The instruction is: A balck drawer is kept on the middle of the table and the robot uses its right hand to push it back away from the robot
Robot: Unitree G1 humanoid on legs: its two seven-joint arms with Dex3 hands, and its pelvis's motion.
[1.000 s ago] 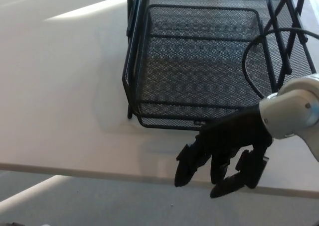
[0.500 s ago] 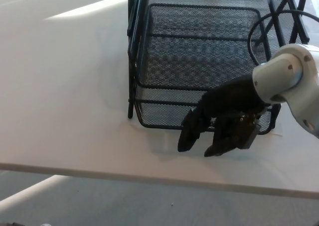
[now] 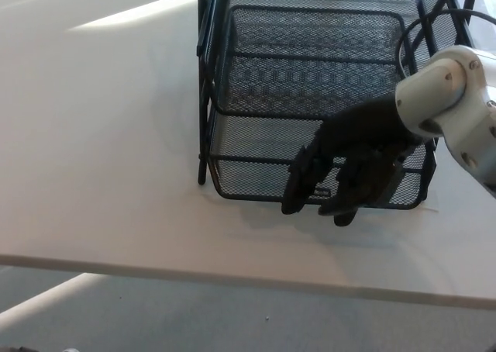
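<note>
On white table [image 3: 101,174], right hand [image 3: 353,170] against drawer [image 3: 256,104]

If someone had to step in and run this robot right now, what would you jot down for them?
Left hand: not in view.
Right hand: black, fingers pointing down, laid against the near front of the black mesh drawer; it grips nothing that I can see.
The drawer sits in its black wire frame on the white table, pushed back away from the robot.
Done: the hand has reached the drawer front.
Left: take the hand off.
</note>
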